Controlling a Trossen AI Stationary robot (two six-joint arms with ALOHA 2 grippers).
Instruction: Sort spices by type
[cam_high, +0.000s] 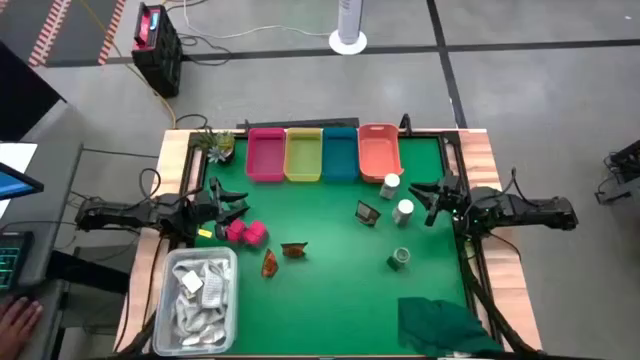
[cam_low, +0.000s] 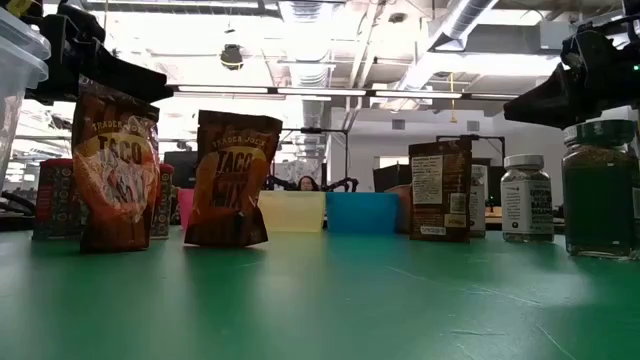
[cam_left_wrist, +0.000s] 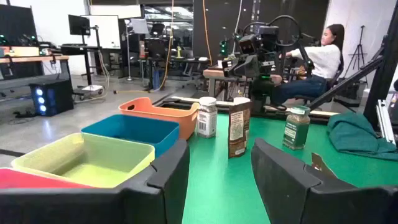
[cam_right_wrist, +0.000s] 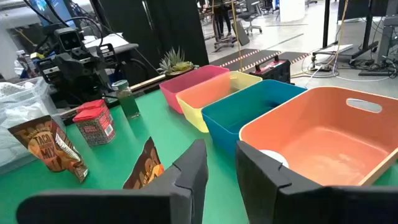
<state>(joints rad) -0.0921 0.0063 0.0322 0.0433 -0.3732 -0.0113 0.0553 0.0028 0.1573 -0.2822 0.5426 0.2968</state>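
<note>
0 spices sorted — all 4 bins (cam_high: 321, 155) at 12 o'clock look empty, spices (cam_high: 283, 250) scattered mid-table. Left gripper (cam_high: 232, 204) at 9 and right gripper (cam_high: 424, 200) at 3, fingers apart, empty.

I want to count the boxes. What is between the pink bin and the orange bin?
In the high view, two bins: a yellow bin beside the pink bin, then a blue bin beside the orange bin.

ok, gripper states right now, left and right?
Left gripper: open, holding nothing, at the table's left edge near the pink cube packets.
Right gripper: open, holding nothing, by the white-capped jars.
</note>
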